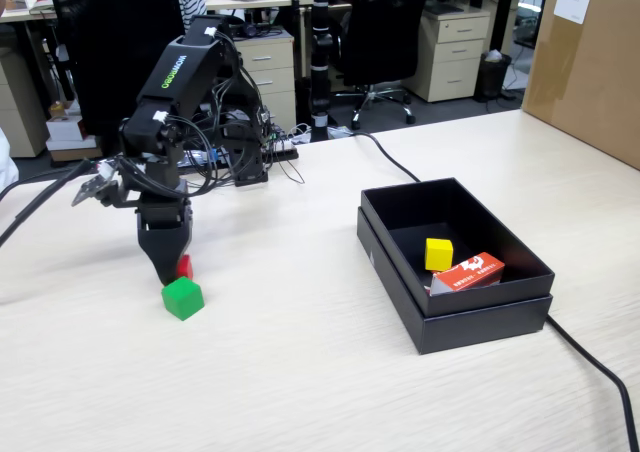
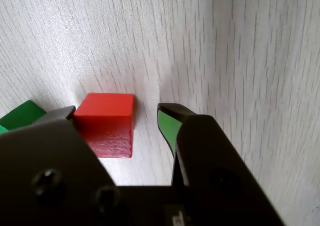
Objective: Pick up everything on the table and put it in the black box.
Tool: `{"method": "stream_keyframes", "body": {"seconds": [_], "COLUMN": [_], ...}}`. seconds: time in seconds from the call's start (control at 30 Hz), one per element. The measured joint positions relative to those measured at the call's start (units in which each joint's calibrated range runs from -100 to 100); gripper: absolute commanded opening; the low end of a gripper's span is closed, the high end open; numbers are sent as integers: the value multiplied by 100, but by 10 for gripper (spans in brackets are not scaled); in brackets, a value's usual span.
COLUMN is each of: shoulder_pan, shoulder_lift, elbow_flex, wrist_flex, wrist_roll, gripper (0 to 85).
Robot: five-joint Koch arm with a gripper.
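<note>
A red cube (image 2: 107, 121) rests on the pale wood-grain table (image 1: 300, 372), between the jaws of my gripper (image 2: 117, 113), which stands open. The left jaw touches or nearly touches the cube; the green-padded right jaw is a small gap away. In the fixed view the gripper (image 1: 172, 268) points straight down at the left, and the red cube (image 1: 185, 266) peeks out beside it. A green cube (image 1: 183, 298) (image 2: 20, 116) lies just in front of it. The yellow cube (image 1: 438, 254) lies inside the black box (image 1: 470, 322) at the right.
An orange-and-white carton (image 1: 468, 273) leans in the box's near corner. A big brown cardboard carton (image 1: 590, 67) stands at the far right. Black cables run across the table behind the box (image 1: 385, 157) and off its front right (image 1: 600, 372). The arm's base and wires (image 1: 240, 152) sit at the back left.
</note>
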Motion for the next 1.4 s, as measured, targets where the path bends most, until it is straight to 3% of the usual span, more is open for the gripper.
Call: {"method": "stream_keyframes", "body": {"seconds": [0.17, 0.2, 0.37, 0.4, 0.73, 0.87, 1.03, 1.13, 1.4], "shoulder_pan": [0, 0, 0, 0, 205, 674, 1822, 2437, 3053], "shoulder_lift": [13, 26, 13, 26, -1126, -2861, -4311, -4324, -2628], "elbow_flex": [0, 0, -46, -55, -584, -612, -575, 91, 2036], "wrist_flex": [0, 0, 8, 0, 15, -54, -511, -689, -759], "wrist_roll": [0, 0, 0, 0, 122, 205, 679, 947, 1114], "gripper": [271, 173, 141, 11, 9, 9, 9, 9, 9]}}
